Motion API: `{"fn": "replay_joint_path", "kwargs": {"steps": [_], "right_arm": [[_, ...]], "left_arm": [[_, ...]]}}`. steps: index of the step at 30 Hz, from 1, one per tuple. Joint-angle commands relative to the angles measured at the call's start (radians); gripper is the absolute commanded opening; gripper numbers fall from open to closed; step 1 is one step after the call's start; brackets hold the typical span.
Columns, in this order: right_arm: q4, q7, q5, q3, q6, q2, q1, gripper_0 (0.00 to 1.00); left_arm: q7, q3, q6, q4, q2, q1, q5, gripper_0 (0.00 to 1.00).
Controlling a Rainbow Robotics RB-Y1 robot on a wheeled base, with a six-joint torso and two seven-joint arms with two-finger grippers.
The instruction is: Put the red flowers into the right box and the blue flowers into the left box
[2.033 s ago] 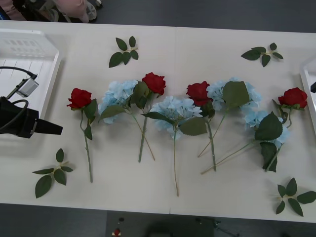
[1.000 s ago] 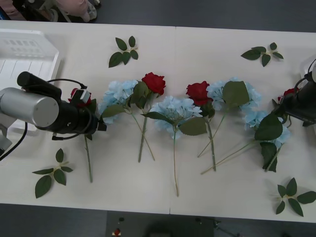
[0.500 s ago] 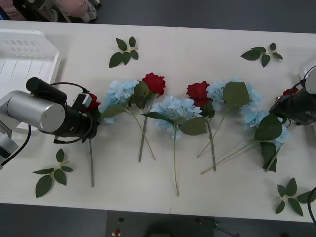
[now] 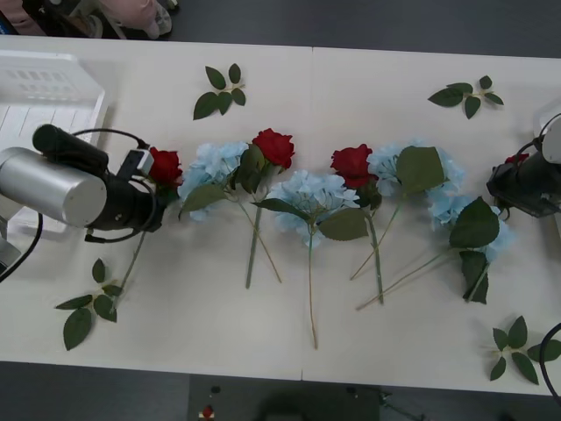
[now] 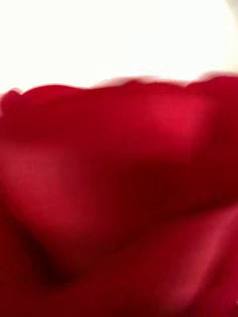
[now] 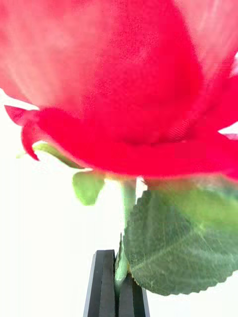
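My left gripper (image 4: 159,191) is shut on the stem of the leftmost red flower (image 4: 165,165), just under the bloom. In the left wrist view the black fingers (image 6: 105,285) pinch the green stem below the red bloom (image 6: 124,84). That stem slants down-left across the table. My right gripper (image 4: 524,184) sits over the far-right red flower (image 4: 515,160), and red petals (image 5: 119,198) press close in the right wrist view. Two more red flowers (image 4: 273,146) (image 4: 352,164) and several blue flowers (image 4: 311,193) lie in a row. The left box (image 4: 53,96) stands at the far left. My right arm hides the right box.
Loose green leaf sprigs lie at the back centre (image 4: 219,89), back right (image 4: 465,95), front left (image 4: 88,307) and front right (image 4: 519,346). The table's front edge runs just below the stems.
My left gripper has closed on the leftmost red flower and shifted it up and slightly right, so its stem swung to slant down-left. My right arm came in over the far-right red flower.
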Motion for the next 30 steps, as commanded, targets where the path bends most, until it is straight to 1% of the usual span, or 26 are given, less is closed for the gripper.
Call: {"fn": "replay_joint_path", "kwargs": {"steps": [1, 2, 4, 5, 7, 9, 11, 14, 16, 17, 18, 21, 23, 25, 27, 30], "right_arm": [[-0.120, 0.033, -0.021, -0.029, 0.084, -0.093, -0.025, 0.00], [-0.166, 0.036, -0.026, -0.029, 0.120, -0.129, -0.028, 0.00], [-0.235, 0.039, -0.029, -0.029, 0.163, -0.176, -0.030, 0.00], [-0.313, 0.044, -0.029, -0.026, 0.206, -0.233, -0.030, 0.00], [-0.387, 0.052, -0.029, -0.023, 0.244, -0.288, -0.030, 0.00], [-0.472, 0.091, -0.020, -0.003, 0.272, -0.365, -0.030, 0.00], [-0.537, 0.191, 0.040, 0.051, 0.267, -0.440, -0.030, 0.00], [-0.554, 0.271, 0.158, 0.100, 0.227, -0.474, -0.030, 0.00], [-0.519, 0.295, 0.249, 0.140, 0.158, -0.474, -0.032, 0.00], [-0.485, 0.297, 0.290, 0.174, 0.101, -0.468, -0.032, 0.00], [-0.463, 0.295, 0.310, 0.194, 0.063, -0.461, -0.032, 0.00], [-0.301, 0.282, 0.398, 0.275, -0.161, -0.405, -0.032, 0.00], [-0.175, 0.274, 0.428, 0.286, -0.290, -0.351, -0.033, 0.00], [-0.072, 0.266, 0.436, 0.286, -0.353, -0.303, -0.053, 0.00], [-0.020, 0.263, 0.434, 0.286, -0.370, -0.279, -0.068, 0.00], [-0.006, 0.262, 0.421, 0.286, -0.370, -0.267, -0.078, 0.00]], "left_arm": [[-0.051, 0.156, 0.047, -0.215, 0.102, -0.031, 0.189, 0.00], [-0.055, 0.188, 0.046, -0.265, 0.114, -0.032, 0.263, 0.00], [-0.060, 0.222, 0.024, -0.325, 0.122, -0.031, 0.341, 0.00], [-0.064, 0.250, 0.000, -0.383, 0.123, -0.032, 0.407, 0.00], [-0.057, 0.251, -0.037, -0.429, 0.113, -0.051, 0.461, 0.00], [-0.044, 0.210, -0.111, -0.454, 0.073, -0.095, 0.536, 0.00], [-0.047, 0.127, -0.233, -0.440, 0.015, -0.152, 0.579, 0.00], [-0.051, 0.032, -0.322, -0.426, -0.065, -0.216, 0.544, 0.00], [-0.043, -0.014, -0.352, -0.423, -0.130, -0.252, 0.469, 0.00], [-0.040, -0.029, -0.356, -0.419, -0.165, -0.264, 0.432, 0.00], [-0.037, -0.034, -0.356, -0.419, -0.182, -0.268, 0.413, 0.00], [-0.024, -0.040, -0.364, -0.403, -0.254, -0.284, 0.354, 0.00], [-0.015, -0.045, -0.367, -0.379, -0.289, -0.308, 0.352, 0.00], [-0.009, -0.048, -0.379, -0.344, -0.334, -0.333, 0.352, 0.00], [-0.008, -0.048, -0.385, -0.307, -0.374, -0.350, 0.346, 0.00], [-0.014, -0.052, -0.425, -0.250, -0.423, -0.373, 0.340, 0.00]]}}
